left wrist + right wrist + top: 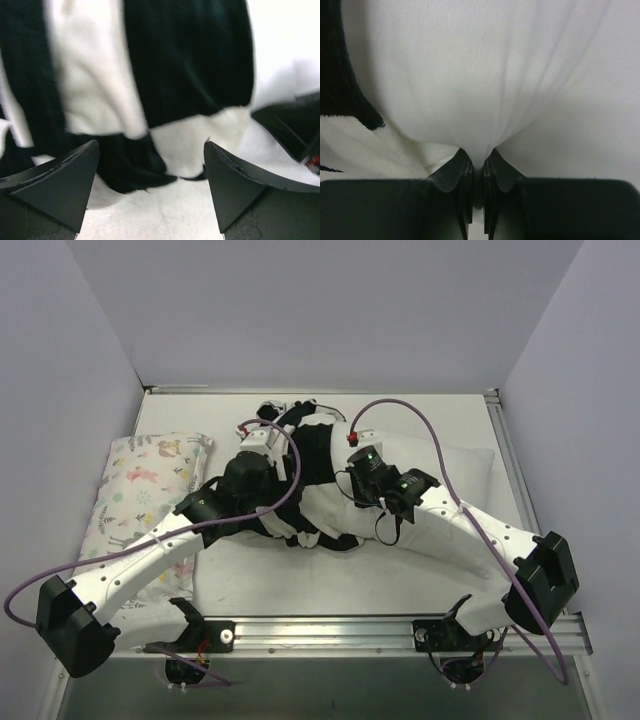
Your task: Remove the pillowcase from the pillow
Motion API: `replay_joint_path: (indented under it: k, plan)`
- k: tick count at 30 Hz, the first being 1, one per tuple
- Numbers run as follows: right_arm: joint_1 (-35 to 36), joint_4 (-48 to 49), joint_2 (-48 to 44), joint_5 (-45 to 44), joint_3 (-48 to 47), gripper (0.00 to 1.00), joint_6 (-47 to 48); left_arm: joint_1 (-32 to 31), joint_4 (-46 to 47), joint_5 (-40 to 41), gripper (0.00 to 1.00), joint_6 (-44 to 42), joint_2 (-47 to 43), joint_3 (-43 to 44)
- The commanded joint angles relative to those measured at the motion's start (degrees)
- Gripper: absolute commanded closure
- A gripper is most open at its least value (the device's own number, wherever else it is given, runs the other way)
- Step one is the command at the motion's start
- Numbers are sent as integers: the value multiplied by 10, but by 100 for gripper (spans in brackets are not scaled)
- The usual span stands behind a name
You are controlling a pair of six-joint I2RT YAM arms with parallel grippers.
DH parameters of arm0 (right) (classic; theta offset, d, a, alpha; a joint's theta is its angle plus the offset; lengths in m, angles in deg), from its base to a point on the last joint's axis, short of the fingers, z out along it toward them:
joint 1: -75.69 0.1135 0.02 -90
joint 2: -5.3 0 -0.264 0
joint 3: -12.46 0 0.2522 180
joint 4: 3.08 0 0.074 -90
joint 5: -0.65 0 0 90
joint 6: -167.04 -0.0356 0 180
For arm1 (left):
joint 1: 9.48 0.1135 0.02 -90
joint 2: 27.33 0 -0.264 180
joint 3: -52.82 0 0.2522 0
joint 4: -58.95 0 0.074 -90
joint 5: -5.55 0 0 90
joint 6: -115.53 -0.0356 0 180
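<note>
Right gripper (477, 165) clenched on pillow (495, 75) skin (soft, light); left gripper (151, 145) spread wide over pillowcase (185, 60): limp knit, best pinched at its edge.

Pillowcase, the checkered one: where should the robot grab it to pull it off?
Grab the pillowcase by its bunched loose edge, coming straight on with the open left fingers. That edge lies rumpled right between them, while the right fingers pinch the white pillow.
</note>
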Motion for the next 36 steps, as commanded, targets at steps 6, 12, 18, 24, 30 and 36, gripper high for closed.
replay_joint_path:
  k: [6,12,18,24,30,36]
  plan:
    - [-4,-34,-39,-27,-55,100,-9,-77,-8,117,15,35,80,11]
    - [-41,-99,-63,-52,-150,100,6,-50,-65,184,83,23,68,59]
    - [-120,-118,-110,-38,-147,100,4,62,-114,217,100,20,14,63]
    - [-191,-124,-161,7,-130,100,-5,179,-98,164,100,26,-9,32]
    - [-209,-139,-193,17,-130,100,-9,217,-68,112,100,37,51,36]
    - [-220,-149,-212,24,-148,100,-8,216,-30,62,100,45,85,27]
